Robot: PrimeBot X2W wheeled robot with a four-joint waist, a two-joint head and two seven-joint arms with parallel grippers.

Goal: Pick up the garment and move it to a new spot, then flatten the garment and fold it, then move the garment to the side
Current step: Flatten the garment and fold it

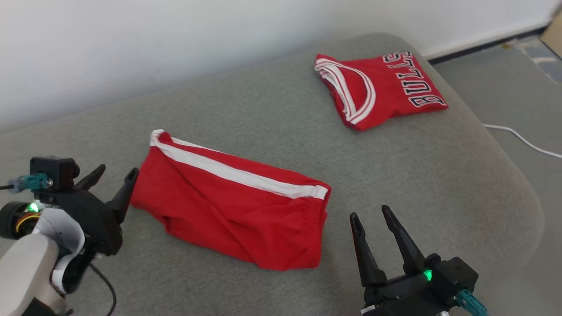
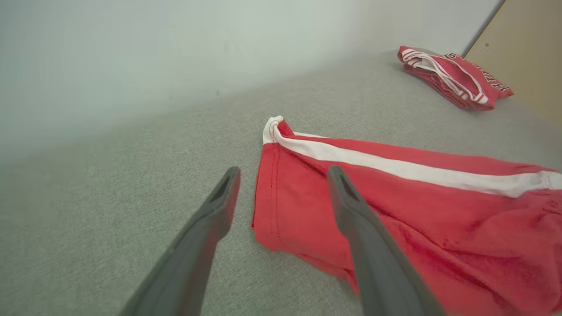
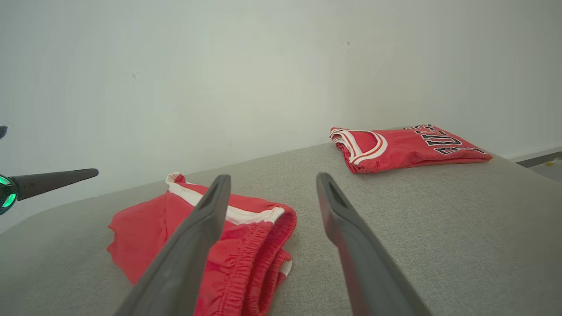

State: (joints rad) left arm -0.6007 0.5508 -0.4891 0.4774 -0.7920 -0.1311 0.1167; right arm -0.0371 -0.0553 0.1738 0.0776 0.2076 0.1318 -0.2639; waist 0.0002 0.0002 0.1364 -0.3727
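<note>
Now, probably at the last step: moving the red shorts (image 1: 228,210) to the side. Look folded over already, with the white stripe on top, lying near the middle of the grey cushion (image 1: 263,109). Could also be the very start; hard to say for sure.

Holding nothing in the left hand (image 1: 118,170), with its fingers spread wide, right at the leg end of the shorts. Cannot tell whether touching the cloth or not. Holding nothing in the right hand (image 1: 369,211) either, with its fingers spread wide too, near the waistband end but not touching.

Next, need to bring both hands down onto the two ends, pinch all the layers together, and lift evenly so as not to spoil the fold. Then carry across and set down, maybe beside the red jersey (image 1: 382,87), neatly folded at the far right corner of the cushion.

Counting up: two hands, one pair of shorts, one jersey, one cushion, and one white cable (image 1: 522,140) on the floor (image 1: 505,79).
</note>
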